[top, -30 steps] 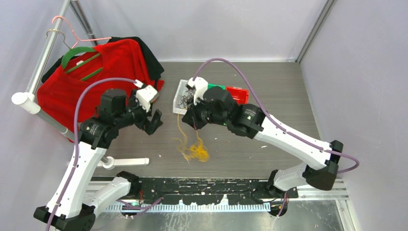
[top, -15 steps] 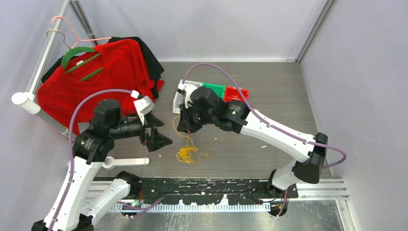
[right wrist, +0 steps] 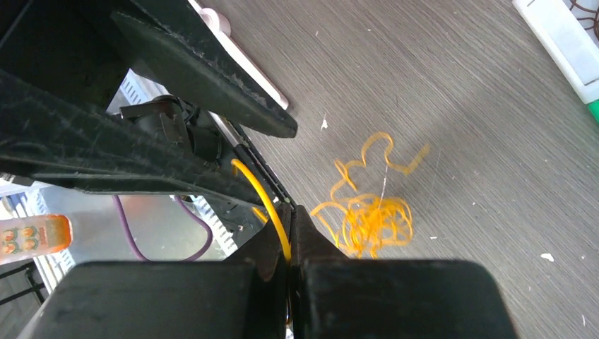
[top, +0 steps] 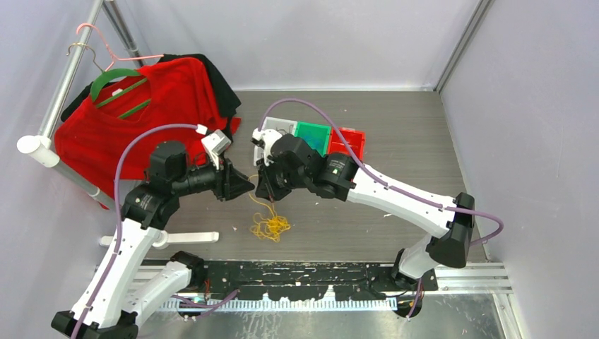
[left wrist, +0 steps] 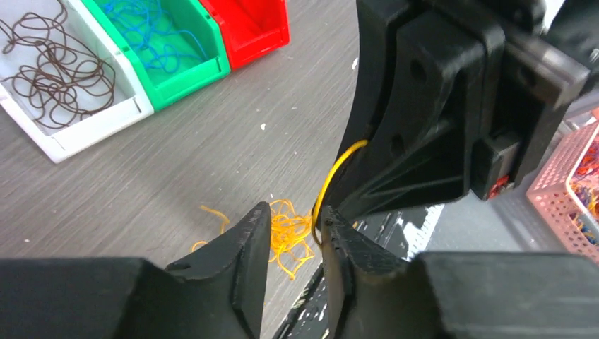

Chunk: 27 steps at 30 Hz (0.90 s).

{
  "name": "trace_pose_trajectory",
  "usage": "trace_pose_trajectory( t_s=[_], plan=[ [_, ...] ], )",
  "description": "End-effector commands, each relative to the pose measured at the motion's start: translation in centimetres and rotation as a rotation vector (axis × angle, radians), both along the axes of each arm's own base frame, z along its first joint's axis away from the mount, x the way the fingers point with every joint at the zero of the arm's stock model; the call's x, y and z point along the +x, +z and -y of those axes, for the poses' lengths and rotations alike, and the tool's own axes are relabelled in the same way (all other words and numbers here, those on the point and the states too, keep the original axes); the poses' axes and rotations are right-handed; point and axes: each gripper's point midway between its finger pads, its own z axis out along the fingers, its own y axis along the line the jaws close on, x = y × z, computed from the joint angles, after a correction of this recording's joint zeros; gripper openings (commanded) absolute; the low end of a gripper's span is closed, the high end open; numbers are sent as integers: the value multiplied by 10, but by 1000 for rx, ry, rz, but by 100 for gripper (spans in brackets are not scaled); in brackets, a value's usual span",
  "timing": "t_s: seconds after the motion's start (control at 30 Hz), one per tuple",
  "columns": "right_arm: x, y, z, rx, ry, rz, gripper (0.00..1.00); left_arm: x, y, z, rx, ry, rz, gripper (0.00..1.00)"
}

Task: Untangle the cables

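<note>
We see the green bin point(left wrist: 185, 79) holding blue cables point(left wrist: 152, 32), a white bin point(left wrist: 95, 131) of brown cables point(left wrist: 56, 67) right beside it on one side, and a red bin point(left wrist: 263, 39) on the other. The yellow-orange cable point(top: 270, 226) is a loose loopy heap on the counter point(top: 395, 141), on the green bin's arm-base side. One strand rises into the right end effector point(right wrist: 289, 219), pinched tight. The left end effector point(left wrist: 293, 226) straddles it, narrowly parted.
</note>
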Motion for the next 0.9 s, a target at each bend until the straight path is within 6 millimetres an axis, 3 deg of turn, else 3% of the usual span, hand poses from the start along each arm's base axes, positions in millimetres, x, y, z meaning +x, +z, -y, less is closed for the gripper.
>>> trace_pose_trajectory(
  t_s=[0.0, 0.1, 0.2, 0.27, 0.33, 0.43, 0.73, 0.87],
  plan=[
    [2, 23, -7, 94, 13, 71, 1, 9, 18, 0, -16, 6, 107, 20],
    [2, 27, -8, 141, 12, 82, 1, 9, 17, -1, -7, 11, 111, 1],
    [6, 29, -9, 181, -9, 111, 3, 9, 29, -2, -21, 19, 131, 0],
    [14, 24, -7, 205, -50, 145, 16, 5, 45, 0, -44, 10, 124, 0],
    [25, 25, -6, 263, -114, 210, 20, -3, 63, 4, -83, -10, 84, 0],
    [40, 24, -5, 330, -222, 331, 33, -16, 73, 10, -130, -45, 5, 0],
    [68, 23, -17, 433, -423, 524, 41, -42, 79, 15, -177, -132, -90, 0],
    [74, 2, -17, 408, -453, 550, 46, -54, 101, 18, -215, -187, -88, 0]
  ],
)
